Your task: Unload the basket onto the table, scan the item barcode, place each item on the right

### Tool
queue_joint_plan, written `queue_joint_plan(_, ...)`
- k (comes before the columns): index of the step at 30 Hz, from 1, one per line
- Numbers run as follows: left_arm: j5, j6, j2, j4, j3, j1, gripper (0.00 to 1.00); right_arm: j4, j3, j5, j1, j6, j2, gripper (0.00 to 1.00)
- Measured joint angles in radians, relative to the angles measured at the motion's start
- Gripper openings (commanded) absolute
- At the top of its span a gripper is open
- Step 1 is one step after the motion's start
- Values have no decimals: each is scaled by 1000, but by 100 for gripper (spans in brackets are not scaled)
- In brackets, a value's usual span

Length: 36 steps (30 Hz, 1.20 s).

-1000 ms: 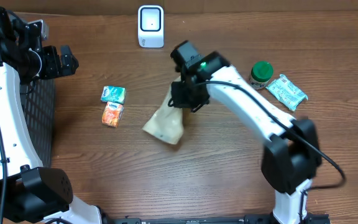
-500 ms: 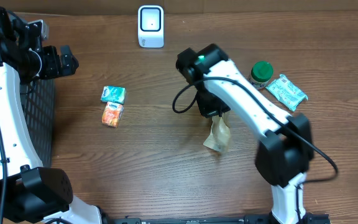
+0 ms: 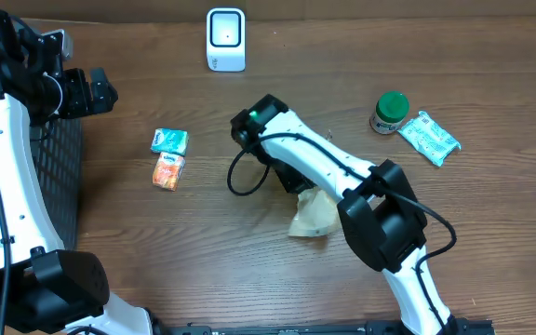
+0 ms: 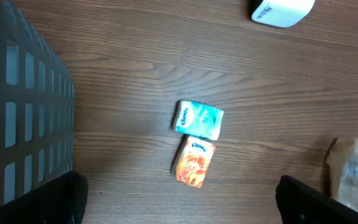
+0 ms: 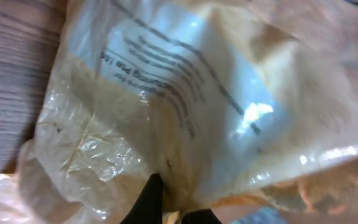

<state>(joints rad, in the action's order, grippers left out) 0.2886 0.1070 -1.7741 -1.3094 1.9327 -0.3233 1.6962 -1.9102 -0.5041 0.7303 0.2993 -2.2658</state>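
Right wrist: crinkled tan bag (image 5: 185,112), probably plastic, printed.

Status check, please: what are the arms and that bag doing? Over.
Left gripper open, by the basket. Right gripper shut on the plastic bag, label toward the wrist camera. Scanner apart from it; no item between them.

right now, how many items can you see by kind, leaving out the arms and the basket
kleenex packs: 2
green-lidded jar: 1
pale green packet: 1
plastic bag: 1
white scanner: 1
total: 6
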Motion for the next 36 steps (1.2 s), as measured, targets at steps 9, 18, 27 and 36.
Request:
queue_joint_plan(9, 0, 0, 0, 0, 0, 0, 100, -2, -53, -255, -14, 1, 0, 4)
queue_joint_plan(18, 0, 0, 0, 0, 0, 0, 100, -9, -53, -406, -14, -132, 3, 4)
queue_joint_plan(27, 0, 0, 0, 0, 0, 0, 100, -111, -53, -304, -16, -234, 3, 4)
queue_joint_plan(36, 0, 0, 0, 0, 0, 0, 100, -145, -53, -158, -6, -253, 3, 22)
